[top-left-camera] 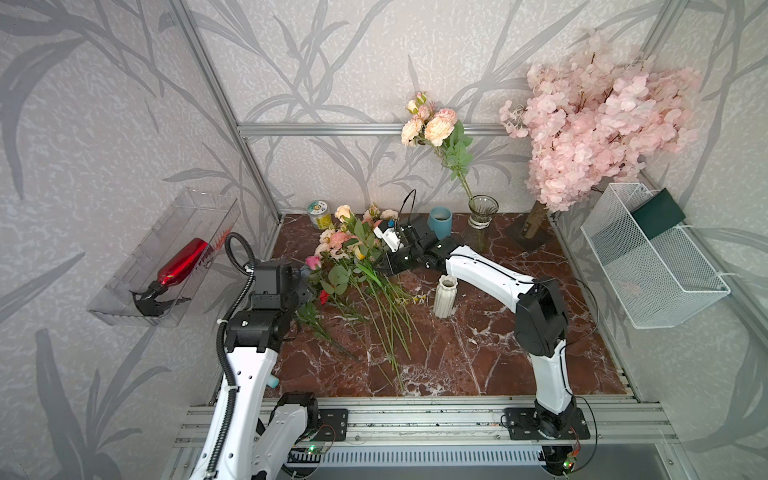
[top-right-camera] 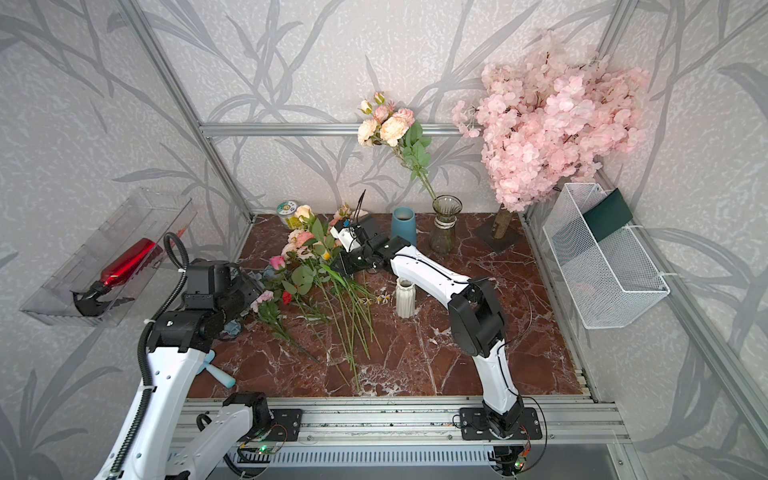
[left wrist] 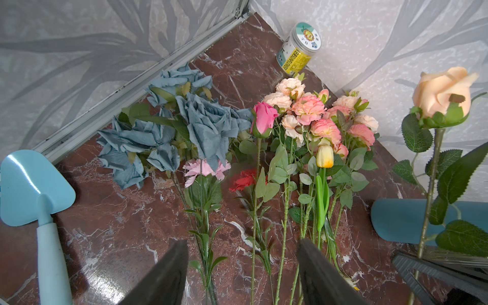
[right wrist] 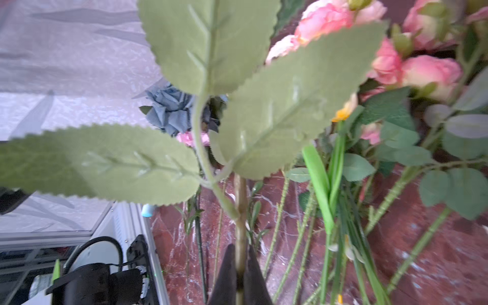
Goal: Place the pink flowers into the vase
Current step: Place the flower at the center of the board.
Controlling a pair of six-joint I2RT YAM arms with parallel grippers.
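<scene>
Several pink flowers (left wrist: pixel 309 108) lie in a mixed pile (top-left-camera: pixel 336 241) at the back left of the marble table, stems toward the front. One more pink spray (top-left-camera: pixel 432 124) stands in the glass vase (top-left-camera: pixel 478 226) at the back. My right gripper (right wrist: pixel 240 248) is shut on the stem of a single peach rose (left wrist: pixel 443 92) with serrated leaves, held up over the pile's right side (top-right-camera: pixel 345 264). My left gripper (left wrist: pixel 243 241) is open well above the table at the pile's left, its fingers not around any stems.
A white ribbed vase (top-left-camera: pixel 445 296) stands mid-table and a blue cup (top-left-camera: pixel 439 222) beside the glass vase. Dusty-blue flowers (left wrist: pixel 200 118), a jar (left wrist: pixel 298 50) and a blue trowel (left wrist: pixel 34 190) sit left. A pink blossom tree (top-left-camera: pixel 594 124) and wire basket (top-left-camera: pixel 652 257) are right.
</scene>
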